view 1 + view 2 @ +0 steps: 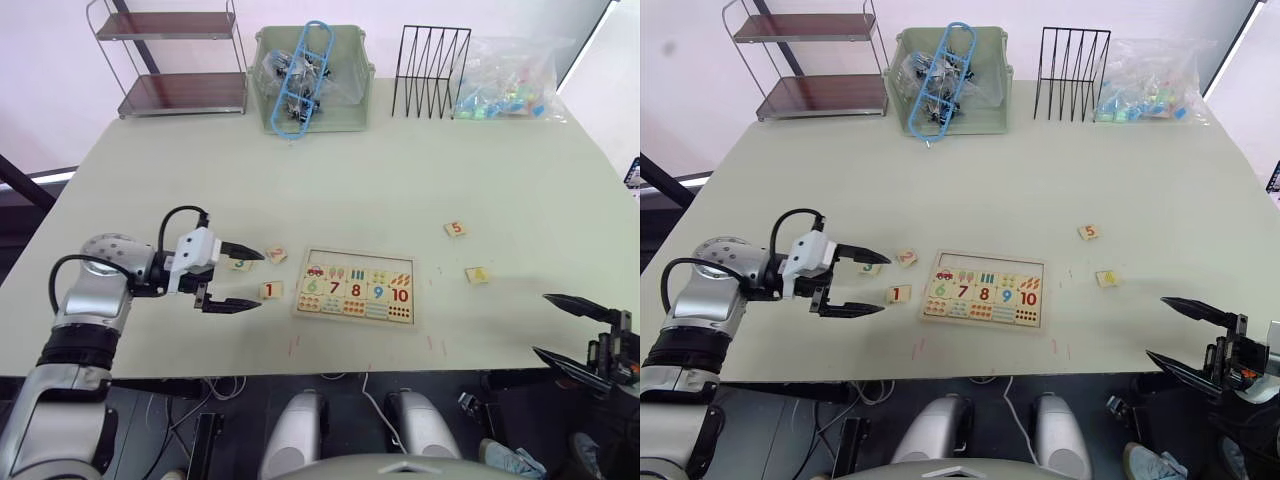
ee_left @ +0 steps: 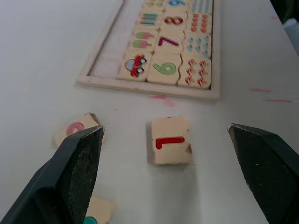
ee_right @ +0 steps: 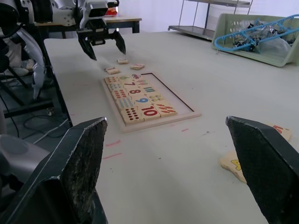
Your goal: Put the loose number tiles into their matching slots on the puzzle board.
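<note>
The puzzle board [image 1: 303,300] lies at the table's front centre, and its far row of slots [image 1: 358,259] is bare. Three loose number tiles sit left of it: the red 1 tile [image 1: 271,290], a red-digit tile [image 1: 277,255] and a green-digit tile [image 1: 240,264]. My left gripper [image 1: 259,280] hovers open just left of the 1 tile, which the left wrist view shows centred between the fingers as tile 1 [image 2: 170,140]. To the board's right lie the 5 tile [image 1: 456,229] and a yellow-digit tile [image 1: 477,274]. My right gripper [image 1: 543,324] is open at the table's front right edge, holding nothing.
Along the back edge stand a two-level metal shelf [image 1: 180,60], a green bin [image 1: 350,110] with a blue plastic piece and bagged parts, a black wire rack [image 1: 432,70] and a clear bag of coloured pieces [image 1: 510,80]. Faint red marks [image 1: 295,345] lie on the table before the board.
</note>
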Motion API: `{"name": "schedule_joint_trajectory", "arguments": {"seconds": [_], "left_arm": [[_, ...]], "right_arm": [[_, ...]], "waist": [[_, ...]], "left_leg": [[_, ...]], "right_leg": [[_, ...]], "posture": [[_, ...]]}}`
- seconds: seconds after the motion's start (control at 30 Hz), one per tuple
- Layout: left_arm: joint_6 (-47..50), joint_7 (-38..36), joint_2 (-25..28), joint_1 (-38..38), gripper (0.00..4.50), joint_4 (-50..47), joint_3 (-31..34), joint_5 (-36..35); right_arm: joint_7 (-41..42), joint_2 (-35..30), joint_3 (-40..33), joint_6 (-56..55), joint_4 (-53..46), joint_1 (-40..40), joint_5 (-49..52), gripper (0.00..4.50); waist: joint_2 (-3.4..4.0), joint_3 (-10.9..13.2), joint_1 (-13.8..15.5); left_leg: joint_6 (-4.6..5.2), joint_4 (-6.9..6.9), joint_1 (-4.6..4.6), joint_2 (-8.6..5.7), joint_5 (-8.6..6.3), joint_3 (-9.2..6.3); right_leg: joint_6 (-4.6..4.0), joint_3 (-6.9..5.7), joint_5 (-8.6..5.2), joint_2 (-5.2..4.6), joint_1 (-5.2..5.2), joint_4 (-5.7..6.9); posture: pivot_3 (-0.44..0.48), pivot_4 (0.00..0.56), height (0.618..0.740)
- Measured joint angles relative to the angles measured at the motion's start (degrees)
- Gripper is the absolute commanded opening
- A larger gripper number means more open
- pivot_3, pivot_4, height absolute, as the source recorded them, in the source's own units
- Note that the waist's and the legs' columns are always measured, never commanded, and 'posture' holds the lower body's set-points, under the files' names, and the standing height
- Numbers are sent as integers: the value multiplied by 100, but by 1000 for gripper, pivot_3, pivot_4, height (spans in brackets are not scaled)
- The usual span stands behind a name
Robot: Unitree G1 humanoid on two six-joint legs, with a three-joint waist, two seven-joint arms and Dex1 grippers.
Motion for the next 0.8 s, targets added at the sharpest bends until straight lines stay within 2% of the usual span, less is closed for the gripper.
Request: {"name": "schedule_joint_trajectory", "arguments": {"seconds": [0.23, 0.47, 0.73, 0.77, 0.8], "left_arm": [[19, 23, -19, -125, 4500, 81, -336, 382], [26, 97, -73, -97, 4500, 86, -366, 529], [73, 182, -96, -94, 4500, 77, -366, 558], [85, 189, -99, -94, 3996, 71, -366, 559], [102, 202, -104, -94, 3835, 66, -366, 558]], "right_arm": [[-5, 5, 2, -58, -51, -17, -32, 4274], [-150, 4, 71, 19, -414, -97, -33, 4274], [-63, 3, 86, -17, -366, -169, -113, 4274], [-34, 3, 86, -31, -364, -177, -124, 4500], [2, 3, 87, -51, -363, -183, -135, 4500]], "waist": [[0, 0, 6], [0, 0, 8], [0, 0, 9], [0, 0, 9], [0, 0, 9]], "left_leg": [[0, 2, -2, 0, 0, -2], [0, 2, -3, 1, 0, -5], [0, 4, -2, 0, 0, -5], [0, 4, -2, 0, 0, -5], [0, 4, -2, 0, 0, -5]], "right_leg": [[0, 0, 0, 1, 0, 0], [0, -1, 0, 1, 0, 1], [0, -1, 0, 1, 0, 3], [0, -1, 0, 1, 0, 3], [0, -2, 0, 1, 0, 4]], "posture": [[0, 150, 740], [0, 150, 740], [0, 150, 740], [0, 150, 740], [0, 150, 740]]}}
